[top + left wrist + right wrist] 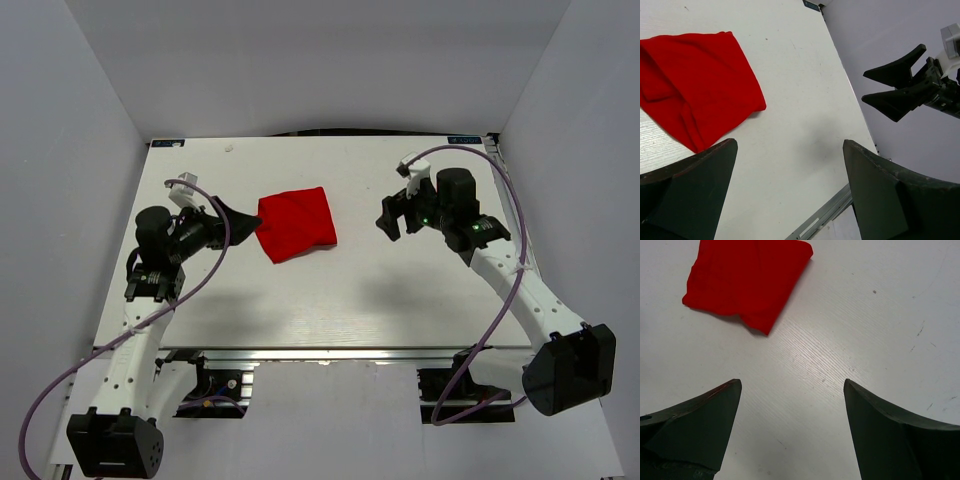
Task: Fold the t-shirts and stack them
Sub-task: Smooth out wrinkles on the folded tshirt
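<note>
Grey walls close in a white, wood-grained tabletop (350, 290), with both arms reaching onto it from the near edge.

At the left, the left gripper (250, 222) points across the table with its jaws spread wide. Nothing is gripped. In its own wrist view bare white surface and the table's metal edge show between the two dark fingers (695, 190).

A bright red cloth t-shirt (297, 223) lies folded into a compact, roughly square bundle, flat on the tabletop just ahead of those jaws. In the left wrist view it sits beyond the tip of the left-hand finger rather than between the two, and its near corner comes close to that fingertip (700, 90). From overhead, the fingertips sit right at the bundle's edge. They do not touch the cloth.

At the right, the right gripper (392, 215) faces back toward the shirt, its jaws likewise released and wide apart, clasping nothing. Plain tabletop fills the gap between its fingers (690, 425). The red bundle lies ahead of them and off to the left (747, 275), well apart from both fingertips. The left wrist camera also catches this gripper (865, 86), and its two dark fingers visibly diverge.
</note>
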